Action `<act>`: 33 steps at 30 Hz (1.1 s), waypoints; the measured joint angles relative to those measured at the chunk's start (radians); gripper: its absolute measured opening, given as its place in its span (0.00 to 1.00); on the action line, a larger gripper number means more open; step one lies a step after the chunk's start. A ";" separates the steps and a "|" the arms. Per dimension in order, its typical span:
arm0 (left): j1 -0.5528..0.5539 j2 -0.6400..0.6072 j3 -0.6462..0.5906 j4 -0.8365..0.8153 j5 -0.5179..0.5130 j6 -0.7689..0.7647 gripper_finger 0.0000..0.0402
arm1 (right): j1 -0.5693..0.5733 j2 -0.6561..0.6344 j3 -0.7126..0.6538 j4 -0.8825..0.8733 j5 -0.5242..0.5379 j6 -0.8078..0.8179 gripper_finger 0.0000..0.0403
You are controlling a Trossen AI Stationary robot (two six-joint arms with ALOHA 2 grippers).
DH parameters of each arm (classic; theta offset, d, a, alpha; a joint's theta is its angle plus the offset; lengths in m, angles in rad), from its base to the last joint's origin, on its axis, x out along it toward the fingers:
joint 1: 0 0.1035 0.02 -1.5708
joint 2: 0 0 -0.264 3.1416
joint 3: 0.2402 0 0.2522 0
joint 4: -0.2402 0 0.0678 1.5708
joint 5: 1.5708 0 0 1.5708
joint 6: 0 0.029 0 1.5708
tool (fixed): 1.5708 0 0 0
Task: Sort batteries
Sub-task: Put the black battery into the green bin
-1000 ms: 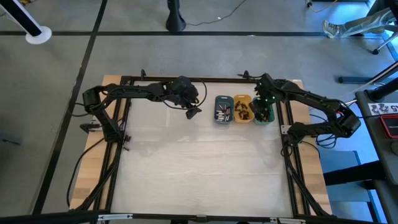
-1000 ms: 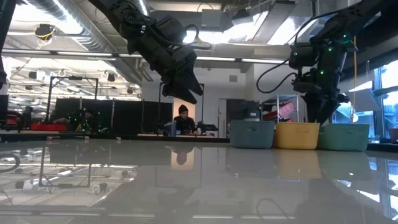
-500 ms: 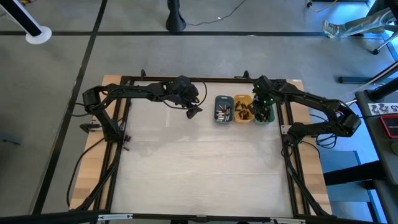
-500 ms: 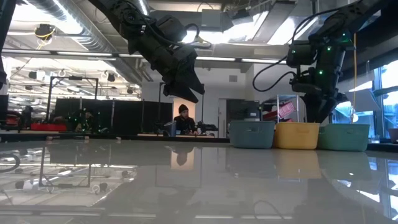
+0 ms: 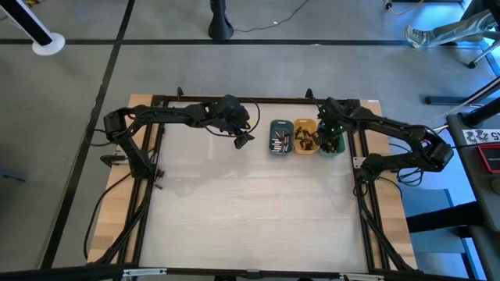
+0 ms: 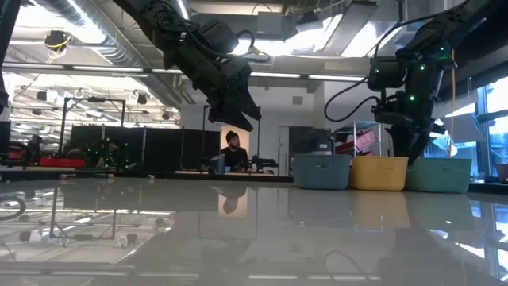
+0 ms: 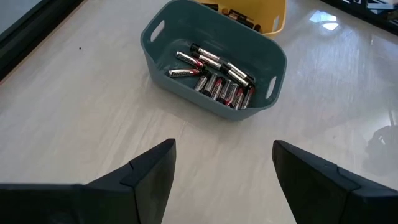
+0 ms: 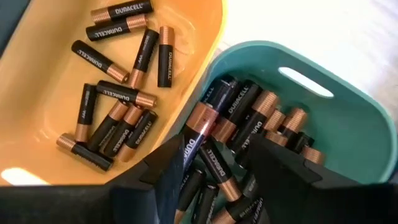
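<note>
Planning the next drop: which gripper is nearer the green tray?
Right. The right gripper hangs over the green tray; the left gripper hovers beyond the blue tray.

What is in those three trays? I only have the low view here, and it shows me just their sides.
Observer: Batteries in all three. Those in the slate-blue tray are batteries with reddish marks; the orange tray and the green tray hold black-and-copper ones.
Operator: Where exactly is the right gripper?
Observer: The right gripper is low over the green tray, its fingers apart above the pile. I cannot tell whether it touches a battery.
Operator: Is the left gripper carrying anything?
Observer: No. The left gripper is open and empty, facing the slate-blue tray from the side away from the orange one.
</note>
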 joint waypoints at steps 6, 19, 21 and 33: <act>0.000 0.000 0.000 0.000 0.000 0.000 0.63 | 0.000 0.000 -0.037 0.041 0.000 0.013 0.45; 0.000 0.000 0.000 -0.001 0.000 -0.001 0.63 | 0.000 0.000 -0.041 0.037 0.082 0.029 0.45; 0.000 0.000 0.000 -0.001 0.000 0.000 0.63 | 0.000 0.000 -0.040 0.026 0.087 0.029 0.45; 0.010 -0.003 0.000 -0.019 -0.018 -0.009 0.63 | 0.000 -0.001 0.053 -0.063 0.090 0.028 0.45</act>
